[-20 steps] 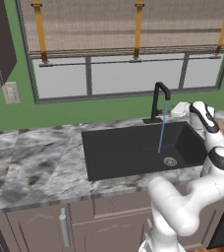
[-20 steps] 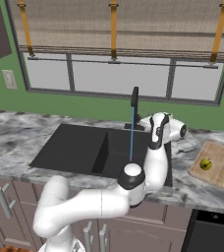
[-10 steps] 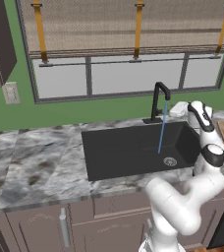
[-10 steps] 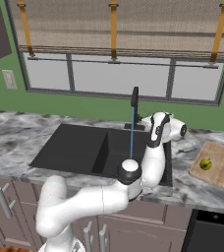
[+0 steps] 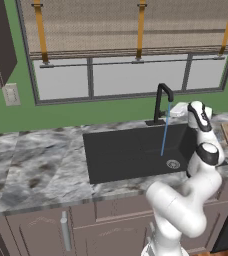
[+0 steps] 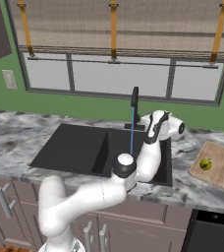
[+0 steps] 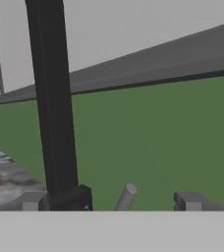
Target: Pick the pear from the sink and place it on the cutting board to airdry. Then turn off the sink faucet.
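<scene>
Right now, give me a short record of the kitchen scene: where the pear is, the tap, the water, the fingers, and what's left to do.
pear: on the cutting board, right of the sink
sink faucet: black gooseneck at the sink's back edge
water: running, thin blue stream into the basin
fingers: open, holding nothing, close to the faucet base
left to do: turn off the faucet
</scene>
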Available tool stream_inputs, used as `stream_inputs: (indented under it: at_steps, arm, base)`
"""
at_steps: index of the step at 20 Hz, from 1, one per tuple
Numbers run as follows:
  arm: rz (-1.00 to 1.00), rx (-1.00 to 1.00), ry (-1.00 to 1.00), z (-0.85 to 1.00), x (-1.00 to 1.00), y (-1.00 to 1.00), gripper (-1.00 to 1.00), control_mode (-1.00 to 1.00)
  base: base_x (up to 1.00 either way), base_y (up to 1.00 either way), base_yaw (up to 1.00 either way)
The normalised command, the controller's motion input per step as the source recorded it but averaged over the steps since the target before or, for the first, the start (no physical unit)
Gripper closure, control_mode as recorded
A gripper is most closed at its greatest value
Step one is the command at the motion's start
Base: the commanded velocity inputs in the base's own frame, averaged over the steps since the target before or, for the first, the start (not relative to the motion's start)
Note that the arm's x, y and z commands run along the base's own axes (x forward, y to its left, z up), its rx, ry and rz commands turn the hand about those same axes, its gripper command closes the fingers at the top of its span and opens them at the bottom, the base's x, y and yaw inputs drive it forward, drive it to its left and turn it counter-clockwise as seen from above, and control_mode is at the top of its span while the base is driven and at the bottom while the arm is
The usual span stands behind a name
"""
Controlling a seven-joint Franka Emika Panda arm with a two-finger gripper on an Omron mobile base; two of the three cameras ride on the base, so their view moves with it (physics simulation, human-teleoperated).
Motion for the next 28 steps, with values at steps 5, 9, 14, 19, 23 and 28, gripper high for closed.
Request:
stream_inputs:
  at_steps: [5,9,14,19,23,28]
  arm:
    - [0.05,0.02,0.00,-0.04,0.15,0.00,-1.00,-1.00]
    - [0.03,0.01,0.00,-0.13,0.08,-0.11,-1.00,-1.00]
    - [0.03,0.01,0.00,-0.13,0.07,-0.12,-1.00,-1.00]
    - [0.06,0.00,-0.01,-0.02,0.06,-0.01,-1.00,-1.00]
    - [0.12,0.02,-0.04,0.11,0.08,0.02,-1.00,-1.00]
    - [0.16,0.00,-0.09,0.37,0.10,0.13,-1.00,-1.00]
  base:
    - [0.00,0.00,0.00]
    - [0.00,0.00,0.00]
    - [0.00,0.00,0.00]
    - [0.00,0.00,0.00]
    - [0.00,0.00,0.00]
    - [0.00,0.00,0.00]
